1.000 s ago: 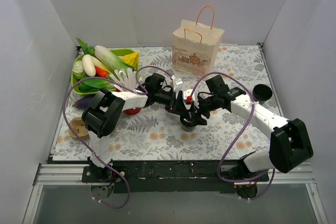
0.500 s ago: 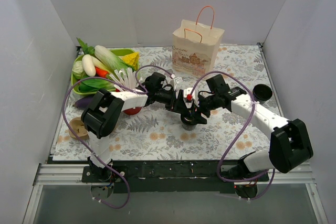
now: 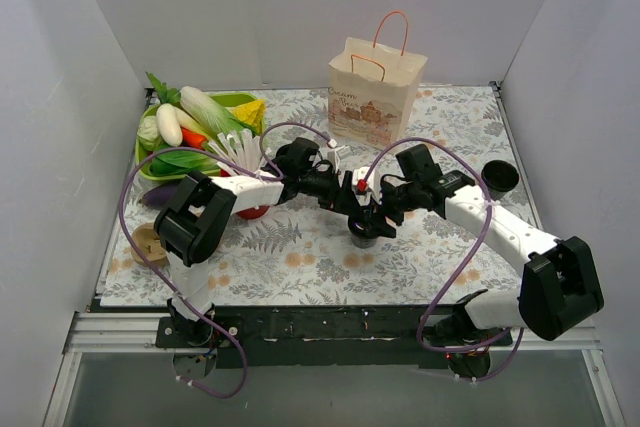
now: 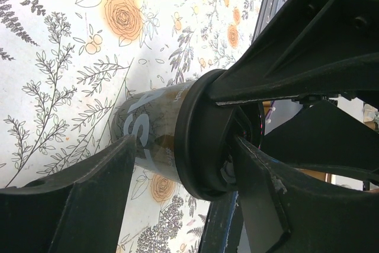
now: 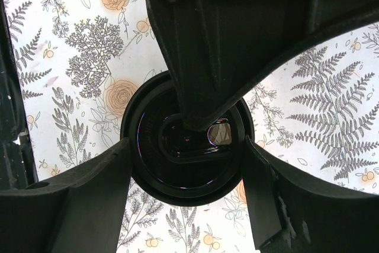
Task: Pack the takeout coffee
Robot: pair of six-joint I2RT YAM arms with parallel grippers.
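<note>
Left end effector [image 3: 352,209], right end effector [image 3: 373,218] crowd takeout coffee [image 3: 362,237]; paper bag [image 3: 375,95] beyond.

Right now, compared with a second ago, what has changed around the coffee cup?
The right arm swung slightly rightward, and the coffee cup, held in the right gripper, edged right with it. The left gripper stays at the lid. Bag and vegetables unchanged.

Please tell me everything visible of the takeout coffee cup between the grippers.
The takeout coffee is a small dark glossy cup with pale lettering on its side and a round black plastic lid on top. It stands upright on the floral tablecloth near the table's middle. The fingers of the right gripper flank the lid's rim and seem to touch it; one finger of the left gripper lies over the lid's top.
</note>
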